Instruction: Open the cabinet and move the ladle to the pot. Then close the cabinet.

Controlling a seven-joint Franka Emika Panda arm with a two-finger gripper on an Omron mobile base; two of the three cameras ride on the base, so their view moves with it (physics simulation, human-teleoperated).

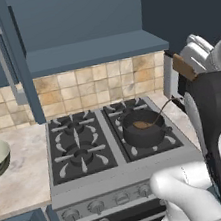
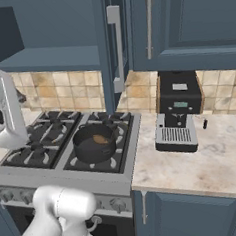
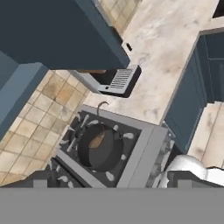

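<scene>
Left base view looks forward and down from behind the arm's left at the stove (image 1: 88, 146); right base view takes the same stove from the right, adding the bench (image 2: 213, 157). Hand view looks steeply down from high above; all three share the pot (image 3: 103, 146).

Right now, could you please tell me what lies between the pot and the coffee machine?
In the right base view, only burner grate, the ladle's handle and bare counter separate the pot from the coffee machine.

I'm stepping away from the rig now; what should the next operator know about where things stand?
Hand: open, holding nothing, raised above the stove.
Ladle: bowl lies in the pot, handle sticking out over the rim.
Pot: on the stove's front right burner.
Cabinet: door stands open, edge-on above the stove.
Done: cabinet opened, ladle moved.
Left: close the cabinet door.
</scene>
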